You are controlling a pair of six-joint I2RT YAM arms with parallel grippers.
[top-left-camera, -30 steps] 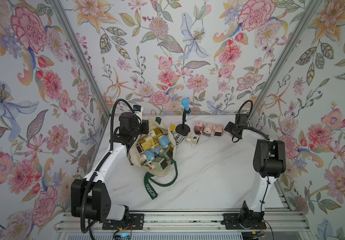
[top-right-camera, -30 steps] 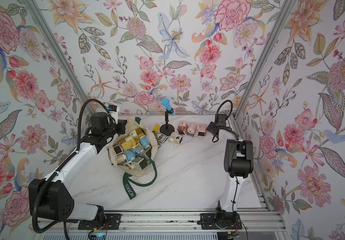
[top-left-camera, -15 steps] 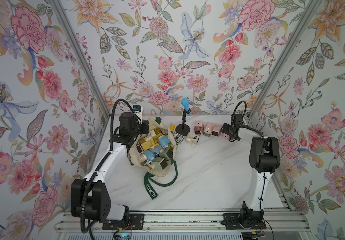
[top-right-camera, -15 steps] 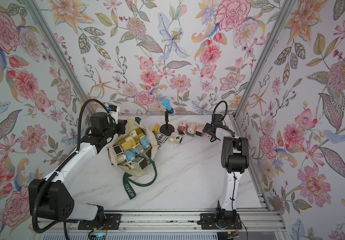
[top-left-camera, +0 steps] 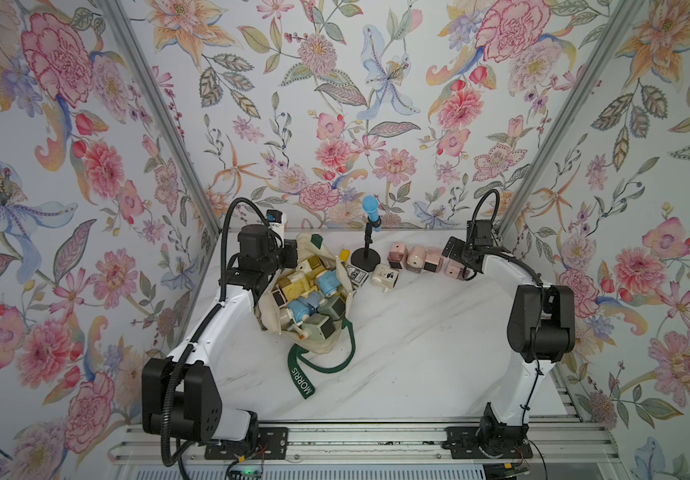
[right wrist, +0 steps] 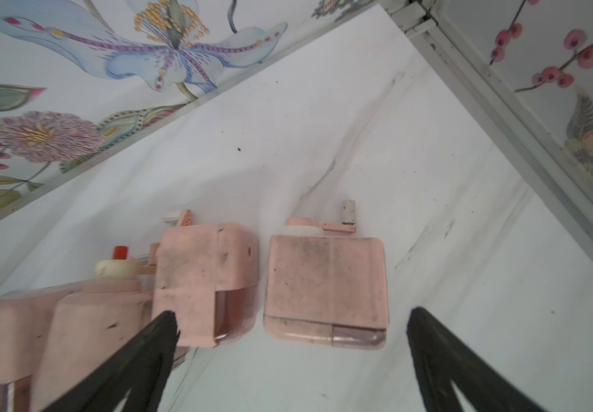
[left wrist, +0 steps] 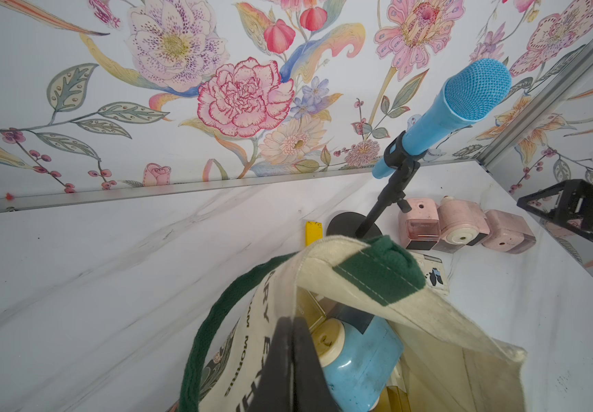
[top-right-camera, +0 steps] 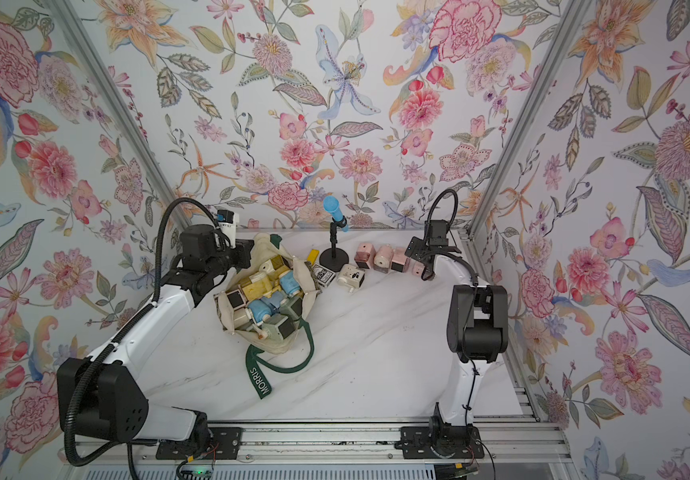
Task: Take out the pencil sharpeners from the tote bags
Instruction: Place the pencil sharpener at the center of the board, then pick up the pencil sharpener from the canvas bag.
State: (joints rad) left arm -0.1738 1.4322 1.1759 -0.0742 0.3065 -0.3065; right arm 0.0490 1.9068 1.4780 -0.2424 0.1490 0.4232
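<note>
pencil sharpeners [top-left-camera: 306, 299] fill tote bag [left wrist: 441, 321]; left claw [left wrist: 291, 323] pinches its rim, right claw [right wrist: 292, 312] spread.

Right wrist view: the outer pink sharpeners [right wrist: 38, 339] are blurred and cut by the frame edge, and the right gripper [right wrist: 293, 315] fingers run off frame. Left wrist view: tote bag [left wrist: 430, 339] is cropped, its canvas hiding little of the blue sharpener [left wrist: 359, 360]. In a top view, printed box [top-left-camera: 356, 274] text is too small to read, and the end pink sharpener [top-left-camera: 453, 270] is half behind the gripper.

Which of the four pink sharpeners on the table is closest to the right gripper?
The pink sharpener at the row's end, just ahead of the open right gripper; the other three lie toward the microphone stand.
</note>
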